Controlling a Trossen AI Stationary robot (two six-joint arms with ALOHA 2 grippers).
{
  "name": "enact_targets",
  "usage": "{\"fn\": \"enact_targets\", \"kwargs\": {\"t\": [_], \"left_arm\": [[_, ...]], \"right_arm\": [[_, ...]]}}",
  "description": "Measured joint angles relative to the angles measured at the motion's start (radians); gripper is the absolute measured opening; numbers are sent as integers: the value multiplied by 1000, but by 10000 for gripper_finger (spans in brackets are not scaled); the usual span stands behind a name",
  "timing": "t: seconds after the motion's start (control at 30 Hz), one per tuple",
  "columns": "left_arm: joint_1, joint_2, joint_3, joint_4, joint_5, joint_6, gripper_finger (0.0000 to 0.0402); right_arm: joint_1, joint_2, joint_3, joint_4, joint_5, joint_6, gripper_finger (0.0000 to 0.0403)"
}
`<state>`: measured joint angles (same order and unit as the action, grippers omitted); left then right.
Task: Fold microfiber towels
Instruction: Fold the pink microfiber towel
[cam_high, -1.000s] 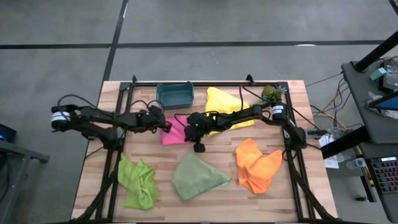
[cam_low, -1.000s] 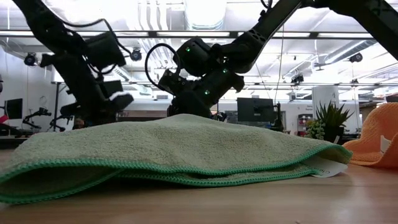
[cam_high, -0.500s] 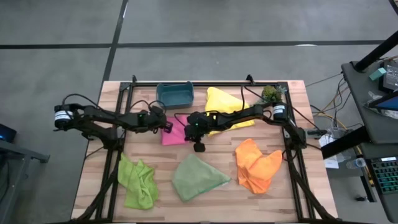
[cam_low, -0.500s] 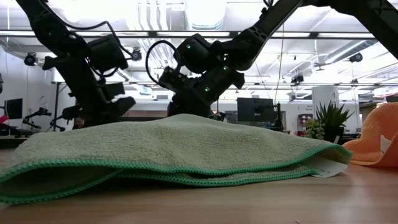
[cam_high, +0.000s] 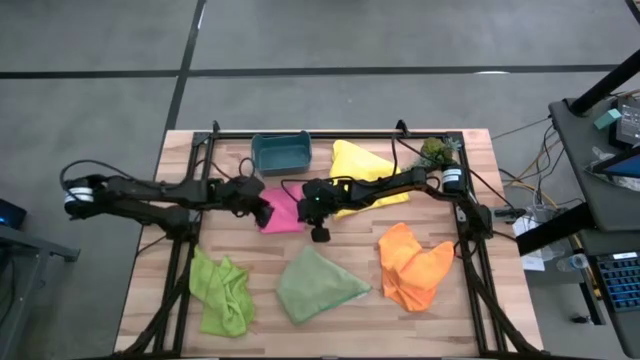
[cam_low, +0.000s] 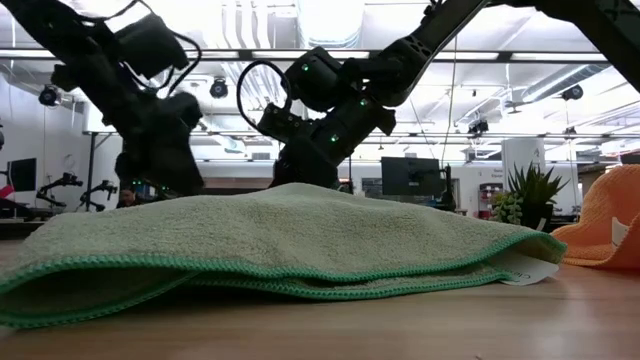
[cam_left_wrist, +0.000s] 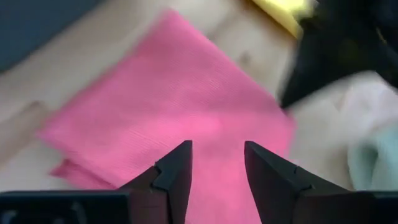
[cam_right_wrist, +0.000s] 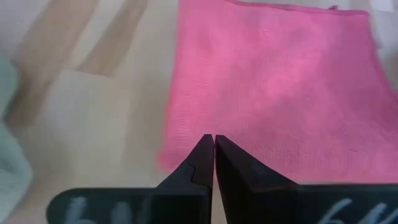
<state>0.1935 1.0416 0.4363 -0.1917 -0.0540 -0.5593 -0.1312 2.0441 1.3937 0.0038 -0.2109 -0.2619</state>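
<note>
Tabletop pink towel (cam_left_wrist: 180, 118) lies seemingly beneath parted fingers (cam_left_wrist: 177, 171).

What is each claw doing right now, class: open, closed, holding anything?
Left claw: open, empty, over the pink towel.
Right claw: closed, holding nothing, at the pink towel's edge.

Both arms crowd the pink towel (cam_high: 281, 211) in the middle of the worktop (cam_high: 140, 290): the left gripper (cam_high: 262, 209) is at its left edge and the right gripper (cam_high: 318, 215) at its right, so little room stays between them. Behind it the bin (cam_high: 281, 153) and yellow towel (cam_high: 358, 165) block the way. In front, bare wood strips run between the lime towel (cam_high: 222, 290), sage towel (cam_high: 314, 284) and orange towel (cam_high: 412, 264).
</note>
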Motion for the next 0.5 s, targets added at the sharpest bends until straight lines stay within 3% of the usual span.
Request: {"fn": "enact_targets", "kwargs": {"t": [0.27,0.5], "left_arm": [[-70,71,-14,1,64,147,132],[-77,185,-30,1,71,148,105]], "right_arm": [[-6,0,0,71,152,-4,9],[-55,0,5,165,160,30,9]]}}
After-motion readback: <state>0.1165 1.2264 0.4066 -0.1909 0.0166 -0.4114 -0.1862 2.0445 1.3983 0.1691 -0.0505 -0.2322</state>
